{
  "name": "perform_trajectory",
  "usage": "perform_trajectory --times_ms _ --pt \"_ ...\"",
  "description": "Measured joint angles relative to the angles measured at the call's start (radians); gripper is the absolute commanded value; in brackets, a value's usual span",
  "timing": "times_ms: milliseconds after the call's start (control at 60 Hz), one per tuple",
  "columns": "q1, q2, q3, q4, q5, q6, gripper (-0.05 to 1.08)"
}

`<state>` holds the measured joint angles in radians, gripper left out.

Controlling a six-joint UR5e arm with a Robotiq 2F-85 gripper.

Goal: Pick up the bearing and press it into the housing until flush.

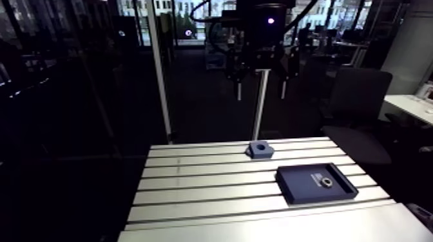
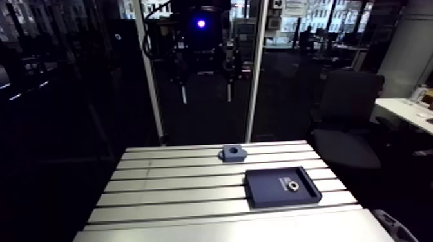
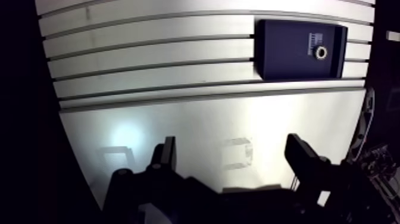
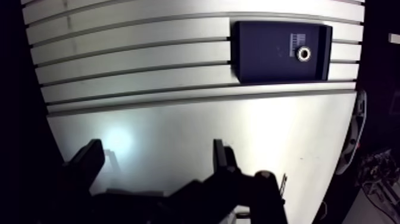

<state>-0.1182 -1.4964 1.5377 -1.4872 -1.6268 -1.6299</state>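
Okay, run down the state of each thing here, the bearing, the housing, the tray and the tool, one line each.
bearing: lying flat in the tray, not gripped, not yet in the housing.
housing: resting on the table, bore facing up and empty, apart from the tray.
tray: flat on the table, holding only the bearing.
tool: open, nothing between its fingers, raised over bare table well away from the bearing.

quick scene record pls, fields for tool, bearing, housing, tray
tool: open, empty, well above the table
bearing: lying in the tray, near one end
tray: dark blue, flat on the table
housing: blue block on the table, apart from the tray, hole up
progress: bearing not yet picked
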Motion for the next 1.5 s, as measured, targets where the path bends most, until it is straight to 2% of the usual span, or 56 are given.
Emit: perform_trajectory --times_ms 367,633,950,1500 --pt "0.059 -0.100 0.057 0.008 -0.041 -0.069 0.01" --pt "0.060 -0.110 0.064 -0.001 -0.051 -0.096 0.01" --pt "-0.052 -0.087 0.062 -0.056 -0.047 -0.214 0.01" --pt "-0.223 -0.012 0.081 -0.165 -0.014 -0.369 0.01"
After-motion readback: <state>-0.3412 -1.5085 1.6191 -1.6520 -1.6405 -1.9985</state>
